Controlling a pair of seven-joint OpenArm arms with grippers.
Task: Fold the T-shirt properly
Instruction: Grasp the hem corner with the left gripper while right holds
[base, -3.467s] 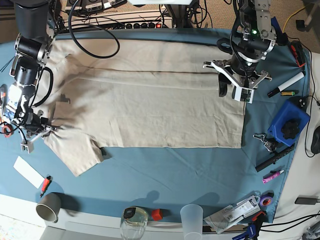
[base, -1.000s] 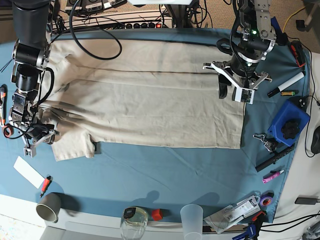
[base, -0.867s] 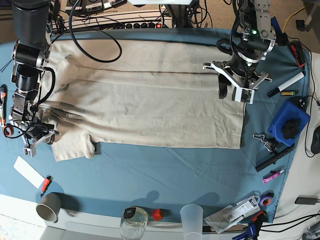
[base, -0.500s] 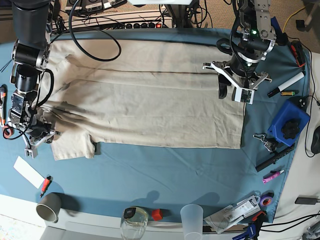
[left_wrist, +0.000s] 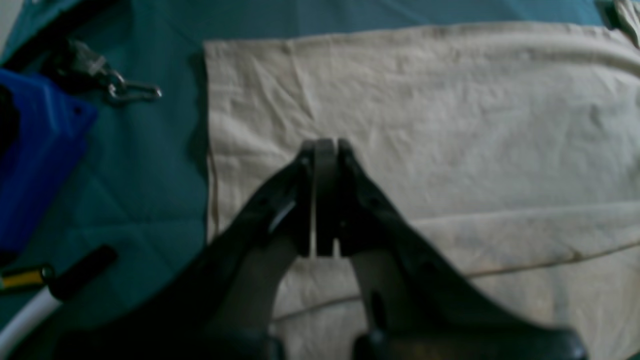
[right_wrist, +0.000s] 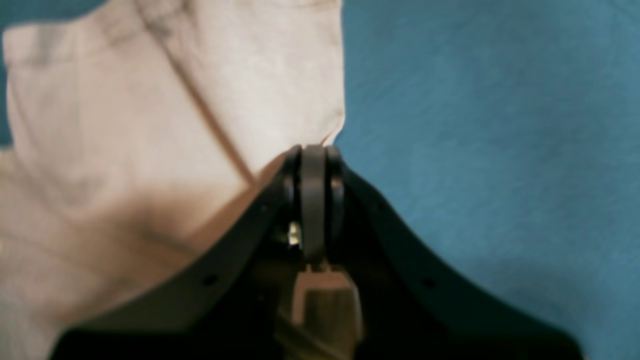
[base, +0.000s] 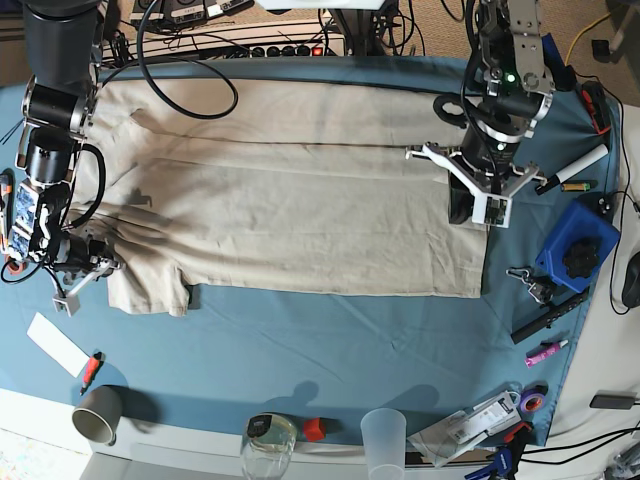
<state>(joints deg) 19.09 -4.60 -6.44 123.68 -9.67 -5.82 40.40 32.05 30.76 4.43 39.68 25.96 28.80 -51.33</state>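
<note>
The beige T-shirt (base: 300, 200) lies spread on the blue tablecloth (base: 350, 340), its far part folded over along a long crease. My left gripper (base: 482, 205) is at the shirt's right hem. In the left wrist view this gripper (left_wrist: 324, 147) is shut over flat cloth (left_wrist: 425, 125), with nothing visible between the jaws. My right gripper (base: 88, 270) sits at the shirt's left edge beside the tucked sleeve (base: 145, 290). Its wrist view shows that gripper (right_wrist: 314, 150) shut, tips touching the sleeve's corner (right_wrist: 150, 125). I cannot tell whether cloth is pinched.
At the right are a blue box (base: 578, 250), a white marker (base: 575, 165), a metal clip (base: 530, 282) and pens. Along the front edge stand a paper cup (base: 97, 412), a jar (base: 270, 440) and a clear cup (base: 383, 435). A white slip (base: 55, 343) lies front left.
The left gripper has gone from open to shut. The left gripper shifted toward the right hem. The right gripper shifted slightly right after the left sleeve was folded inward earlier.
</note>
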